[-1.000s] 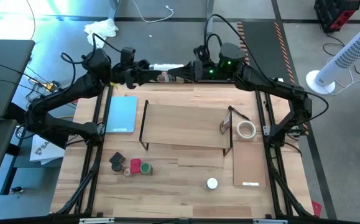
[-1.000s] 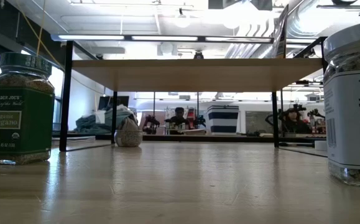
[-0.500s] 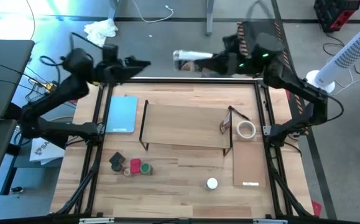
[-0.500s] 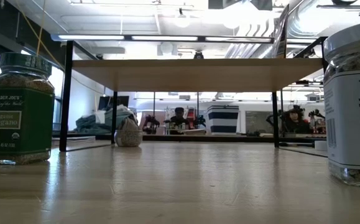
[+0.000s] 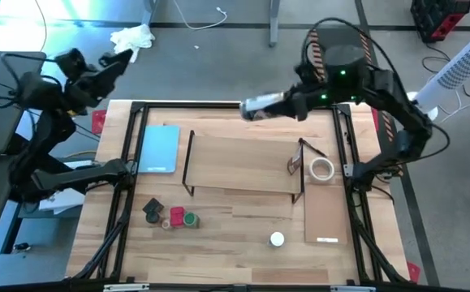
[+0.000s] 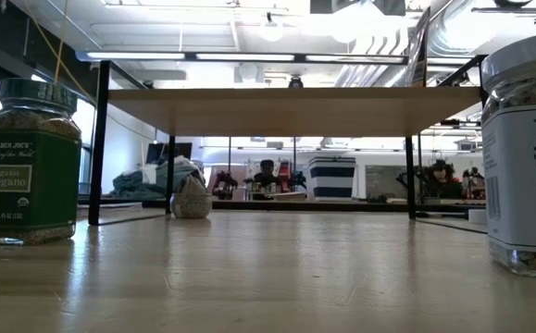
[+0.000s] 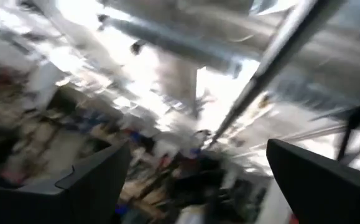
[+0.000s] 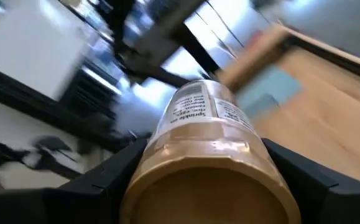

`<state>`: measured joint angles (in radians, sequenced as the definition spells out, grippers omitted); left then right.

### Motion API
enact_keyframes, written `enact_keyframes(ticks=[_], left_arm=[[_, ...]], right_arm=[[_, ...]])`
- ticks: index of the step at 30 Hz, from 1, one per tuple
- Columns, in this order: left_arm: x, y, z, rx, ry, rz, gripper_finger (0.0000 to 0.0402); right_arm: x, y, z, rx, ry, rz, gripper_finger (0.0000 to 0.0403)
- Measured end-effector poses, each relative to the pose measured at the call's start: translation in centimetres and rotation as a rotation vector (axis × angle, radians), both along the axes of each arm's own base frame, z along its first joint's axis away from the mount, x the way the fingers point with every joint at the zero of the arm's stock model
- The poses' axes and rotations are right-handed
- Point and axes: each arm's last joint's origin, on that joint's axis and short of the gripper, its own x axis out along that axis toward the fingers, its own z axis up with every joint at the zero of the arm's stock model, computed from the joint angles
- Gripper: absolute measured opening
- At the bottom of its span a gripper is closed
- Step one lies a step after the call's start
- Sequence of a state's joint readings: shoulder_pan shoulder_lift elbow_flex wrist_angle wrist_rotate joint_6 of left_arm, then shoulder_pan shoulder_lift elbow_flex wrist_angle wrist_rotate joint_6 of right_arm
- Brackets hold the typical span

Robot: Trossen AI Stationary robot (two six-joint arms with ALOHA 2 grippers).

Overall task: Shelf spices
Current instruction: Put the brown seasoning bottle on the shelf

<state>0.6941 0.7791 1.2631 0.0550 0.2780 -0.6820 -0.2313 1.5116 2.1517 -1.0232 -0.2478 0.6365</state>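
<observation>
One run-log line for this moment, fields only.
right gripper: shut on tan-capped jar, above the table's far edge | left gripper: jaws open, empty, off the table | shelf: no jars on it

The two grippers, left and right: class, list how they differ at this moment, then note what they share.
1. The right gripper holds a tan-lidded spice jar between its fingers; the left gripper is open and empty.
2. The right gripper hangs over the table's far edge; the left gripper is off the table, beyond its far left corner.
Shared: both have two dark fingers.

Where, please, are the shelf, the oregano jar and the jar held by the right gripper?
shelf [image 5: 243, 166]: high view, plank top.
oregano jar [image 6: 25, 176]: low view, green label.
held jar [image 8: 201, 134]: right wrist view, its side.
</observation>
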Motion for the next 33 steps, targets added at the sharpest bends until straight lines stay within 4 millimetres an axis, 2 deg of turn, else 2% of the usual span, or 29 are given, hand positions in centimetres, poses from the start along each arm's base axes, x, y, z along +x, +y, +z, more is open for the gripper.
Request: enact_keyframes(ticks=[3,8,10,12,18,22,26,33], left_arm=[[-0.1,0.3,-1.0,-0.062,0.083,0.052,0.0376],[0.1,0.6,-2.5,-0.161,0.213,0.094,0.0376],[0.3,0.8,-3.2,-0.201,0.27,0.095,0.0376],[0.5,0.9,-3.7,-0.233,0.31,0.093,0.0376],[0.9,1.2,-3.9,-0.237,0.34,0.084,0.0376],[0.9,1.2,-4.0,-0.218,0.352,0.091,0.0376],[1.0,1.3,-4.0,-0.215,0.362,0.093,0.0376],[1.1,1.4,-4.1,-0.201,0.371,0.099,0.0376]], right_arm=[[0.8,0.4,-1.3,0.007,0.18,0.013,0.0266],[4.9,0.5,-6.0,0.038,0.511,0.039,0.0266],[5.7,0.7,-7.7,0.05,0.649,0.036,0.0266],[6.3,1.0,-8.6,0.051,0.717,0.059,0.0266],[9.9,2.3,-12.6,0.027,0.844,0.084,0.0266],[10.3,2.4,-13.2,0.015,0.873,0.056,0.0266],[11.2,2.5,-15.2,0.011,0.946,0.001,0.0266],[9.2,2.6,-15.6,0.019,0.996,-0.034,0.0266]])
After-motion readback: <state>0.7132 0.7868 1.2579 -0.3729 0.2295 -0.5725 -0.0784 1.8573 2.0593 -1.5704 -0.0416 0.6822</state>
